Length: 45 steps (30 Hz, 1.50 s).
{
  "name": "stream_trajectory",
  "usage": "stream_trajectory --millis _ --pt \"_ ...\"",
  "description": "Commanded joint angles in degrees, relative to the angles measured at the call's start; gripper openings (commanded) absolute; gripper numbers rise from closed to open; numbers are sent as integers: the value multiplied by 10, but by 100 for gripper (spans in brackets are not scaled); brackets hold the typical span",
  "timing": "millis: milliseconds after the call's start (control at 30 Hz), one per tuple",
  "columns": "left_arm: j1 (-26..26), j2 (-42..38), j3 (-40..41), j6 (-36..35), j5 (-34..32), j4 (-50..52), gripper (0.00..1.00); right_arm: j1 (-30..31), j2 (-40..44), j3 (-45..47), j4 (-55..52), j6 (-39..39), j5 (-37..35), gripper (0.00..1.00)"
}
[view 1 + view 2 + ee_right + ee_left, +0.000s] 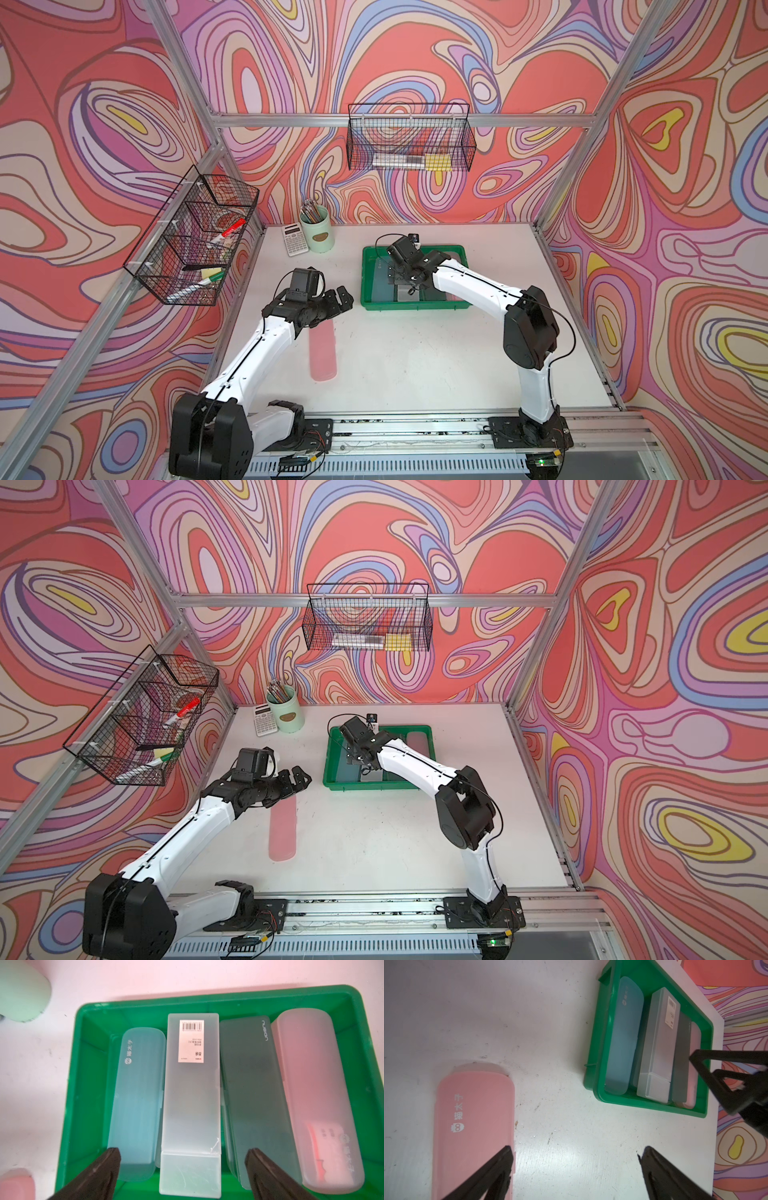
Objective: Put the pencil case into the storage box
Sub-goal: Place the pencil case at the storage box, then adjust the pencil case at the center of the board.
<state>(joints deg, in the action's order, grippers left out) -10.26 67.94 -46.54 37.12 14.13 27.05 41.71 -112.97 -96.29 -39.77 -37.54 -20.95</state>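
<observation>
Four translucent plastic pencil cases (137,1095) nearly fill the shallow bright green plastic storage box (207,1001), under the right gripper (182,1152), whose jaws stand wide and empty. The flat pink plastic pencil case (475,1126) lies on the white table (550,1022) outside it, with the left gripper (577,1149) spread wide, holding nothing, partly over one end. Stacked on top it may slide off, and the two grippers could clash over the box.

Bright, even light, soft shadows.
Your right wrist view looks slightly blurred, the table (187,974) tinged pink.
</observation>
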Motion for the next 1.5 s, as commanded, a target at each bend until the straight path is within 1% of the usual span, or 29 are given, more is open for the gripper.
stream_trajectory --millis 0,167,367,500,700,767,833,933,1033,1100,1133,1167,1233,1300,1367,1467 --pt "3 4 32 17 -34 20 99 14 72 58 72 -24 -2 97" --pt "3 -10 85 45 -35 25 99 40 156 143 88 -39 -38 97" --pt "-10 -37 128 67 -61 38 99 43 233 239 111 -48 -11 97" --pt "-33 -40 144 87 -74 33 99 44 264 287 120 -43 4 98" --pt "-97 -13 129 123 -85 17 99 48 300 324 124 -23 16 98" --pt "-113 -8 116 129 -91 19 99 52 314 332 127 -16 17 98" --pt "-120 -16 103 131 -99 28 99 55 327 337 129 -10 20 98" --pt "-119 -47 75 120 -126 62 99 61 344 342 127 -3 18 98" --pt "-120 -79 32 89 -186 124 99 61 346 343 122 -6 7 96" --pt "-114 -92 7 69 -230 165 99 61 330 323 103 -8 -4 95" --pt "-107 -95 3 64 -239 178 99 61 322 312 102 1 -1 94" --pt "-93 -98 5 61 -239 185 99 61 311 298 104 10 12 94" --pt "-56 -105 25 67 -212 187 99 62 283 272 109 17 37 93" --pt "-23 -120 64 86 -186 174 99 67 257 256 120 18 50 93" --pt "-14 -135 94 105 -194 164 99 75 241 250 129 12 52 94" --pt "-13 -140 120 112 -199 150 99 93 223 256 152 1 64 94"
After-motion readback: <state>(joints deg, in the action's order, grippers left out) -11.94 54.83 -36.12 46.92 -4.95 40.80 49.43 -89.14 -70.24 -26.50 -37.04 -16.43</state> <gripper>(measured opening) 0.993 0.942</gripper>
